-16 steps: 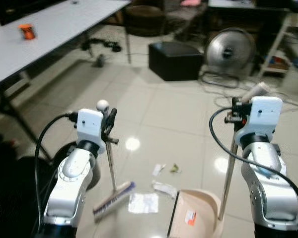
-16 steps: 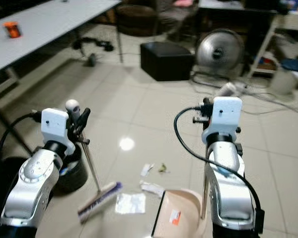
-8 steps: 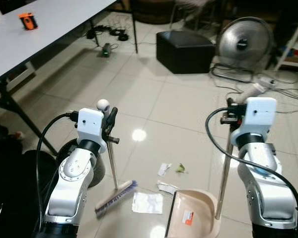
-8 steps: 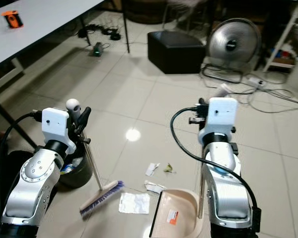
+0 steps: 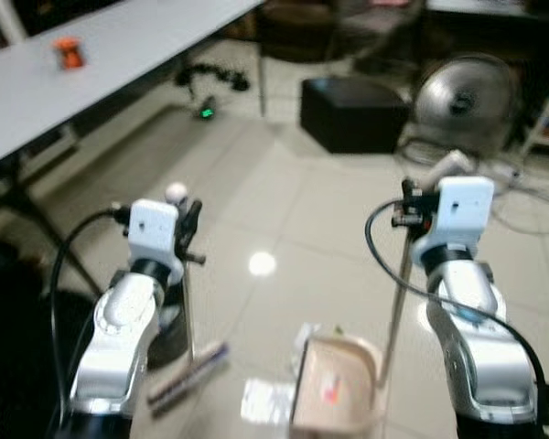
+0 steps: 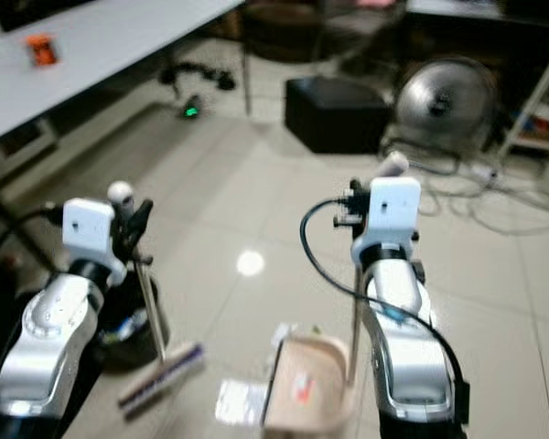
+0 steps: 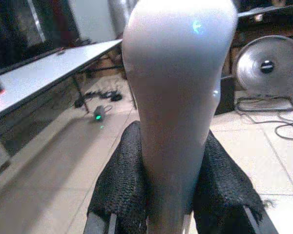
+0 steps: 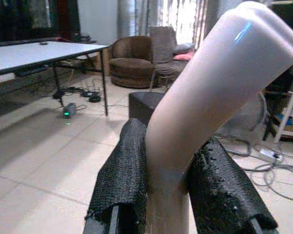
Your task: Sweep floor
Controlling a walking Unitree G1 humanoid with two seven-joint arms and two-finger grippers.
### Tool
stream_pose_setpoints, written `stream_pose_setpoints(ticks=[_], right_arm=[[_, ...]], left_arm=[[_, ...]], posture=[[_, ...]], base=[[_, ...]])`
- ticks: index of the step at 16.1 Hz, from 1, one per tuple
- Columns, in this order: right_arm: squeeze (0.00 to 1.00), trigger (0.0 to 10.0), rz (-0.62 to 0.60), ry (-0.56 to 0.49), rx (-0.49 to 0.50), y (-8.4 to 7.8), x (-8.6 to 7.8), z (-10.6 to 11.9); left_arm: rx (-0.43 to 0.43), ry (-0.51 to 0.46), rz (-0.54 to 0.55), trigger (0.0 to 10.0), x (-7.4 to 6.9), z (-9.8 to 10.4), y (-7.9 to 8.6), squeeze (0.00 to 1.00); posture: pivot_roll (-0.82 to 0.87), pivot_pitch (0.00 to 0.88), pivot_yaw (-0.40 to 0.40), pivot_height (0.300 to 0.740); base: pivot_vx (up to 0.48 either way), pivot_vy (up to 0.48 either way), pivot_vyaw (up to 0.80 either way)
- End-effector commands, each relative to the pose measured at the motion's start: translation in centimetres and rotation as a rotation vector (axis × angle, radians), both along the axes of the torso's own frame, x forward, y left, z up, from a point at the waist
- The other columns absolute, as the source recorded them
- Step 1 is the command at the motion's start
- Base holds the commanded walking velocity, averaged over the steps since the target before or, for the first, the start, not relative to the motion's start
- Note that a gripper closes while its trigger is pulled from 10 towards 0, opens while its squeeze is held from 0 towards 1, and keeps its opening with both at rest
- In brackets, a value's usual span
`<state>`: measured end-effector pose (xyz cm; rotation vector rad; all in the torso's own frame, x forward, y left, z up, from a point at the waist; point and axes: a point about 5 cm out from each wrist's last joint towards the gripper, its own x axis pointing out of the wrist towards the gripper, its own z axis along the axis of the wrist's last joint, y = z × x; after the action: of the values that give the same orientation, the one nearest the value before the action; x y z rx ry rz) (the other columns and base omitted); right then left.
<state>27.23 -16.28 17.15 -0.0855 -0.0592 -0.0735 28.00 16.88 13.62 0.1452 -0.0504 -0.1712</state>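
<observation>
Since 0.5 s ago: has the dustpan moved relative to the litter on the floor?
Yes. The dustpan has slid forward over the small scraps that lay ahead of its mouth; the flat wrapper now sits beside it.

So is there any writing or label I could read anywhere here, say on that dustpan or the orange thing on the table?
None can be read.
Dustpan: an orange-red sticker inside, too blurred to read.
Orange object on the table: too small and blurred to show any text.

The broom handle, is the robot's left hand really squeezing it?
Touching. In the left wrist view the left gripper has its black jaws pressed against both sides of the broom handle, with no gap.
</observation>
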Motion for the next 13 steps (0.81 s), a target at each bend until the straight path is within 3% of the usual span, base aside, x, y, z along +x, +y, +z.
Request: stream_pose_setpoints(ticks=[1,5,7,10,13], right_arm=[[0.0,10.0,-0.035,-0.019,-0.023,-0.7,-0.2,0.4],[0.0,10.0,0.002,-0.036,-0.042,-0.1,0.0,-0.4],[0.0,10.0,0.036,-0.048,-0.118,0.1,0.4,-1.4],[0.0,10.0,0.063,-0.066,-0.183,0.2,1.2,-2.6],[0.0,10.0,0.117,-0.102,-0.151,1.1,2.7,-3.2]], left_arm=[[-0.03,-0.043,-0.032,10.0,-0.1,0.8,-0.8,0.0],[-0.014,-0.032,-0.031,10.0,-0.1,0.3,-0.7,0.0],[0.006,-0.036,-0.008,10.0,0.5,0.0,-0.7,0.0],[0.009,-0.058,0.061,10.0,1.6,-0.6,-0.5,0.0],[-0.052,-0.063,0.173,10.0,2.6,-1.4,0.6,0.0]], posture=[[0.02,0.015,0.036,0.74],[0.03,0.034,0.04,0.74],[0.03,0.051,0.042,0.74],[0.05,0.11,0.047,0.74],[0.05,0.177,0.062,0.74]], base=[[0.0,0.0,0.0],[0.0,0.0,0.0],[0.0,0.0,0.0],[0.0,0.0,0.0],[0.0,0.0,0.0]])
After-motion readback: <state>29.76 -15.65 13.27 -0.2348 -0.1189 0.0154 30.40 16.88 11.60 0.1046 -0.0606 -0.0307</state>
